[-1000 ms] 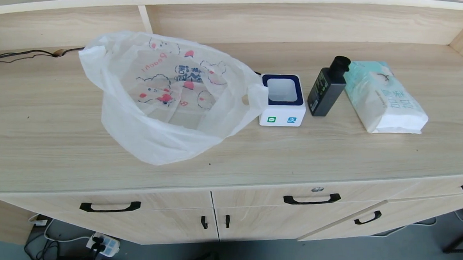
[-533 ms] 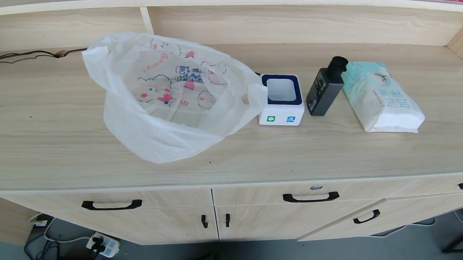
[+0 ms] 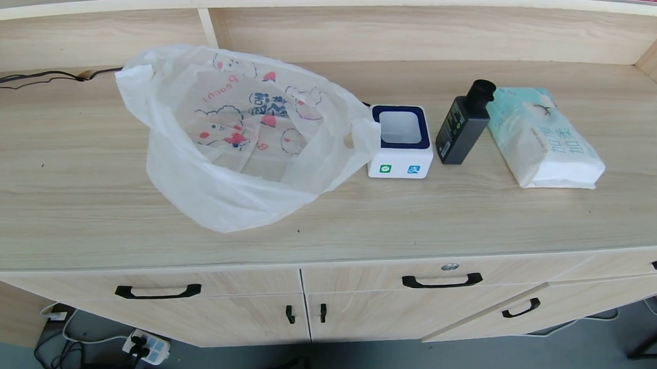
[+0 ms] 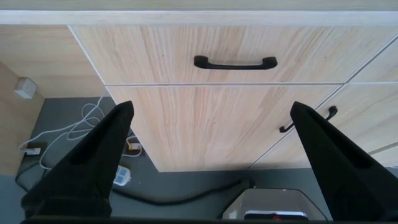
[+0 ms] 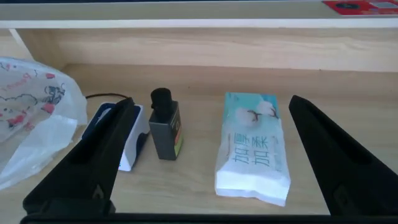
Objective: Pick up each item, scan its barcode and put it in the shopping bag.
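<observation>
A white shopping bag (image 3: 241,142) printed with cartoon sheep stands open on the wooden counter's left half. Beside it on the right sits the white and blue scanner box (image 3: 401,142), then a black bottle (image 3: 464,126) standing upright, then a pale tissue pack (image 3: 544,138). My right gripper (image 5: 211,99) is open in front of the counter, facing the bottle (image 5: 165,134) and the tissue pack (image 5: 254,149), well short of both. My left gripper (image 4: 211,109) is open lower down, facing the cabinet drawers and holding nothing.
A raised wooden back wall (image 3: 424,33) closes the counter behind the items. A dark cable (image 3: 34,77) lies at the back left. Drawers with black handles (image 3: 442,282) run under the counter edge, one handle (image 4: 235,63) facing my left gripper. A power strip (image 3: 149,347) lies on the floor.
The head view has hardly shifted. The bag, scanner, bottle and tissue pack have stayed where they were.
</observation>
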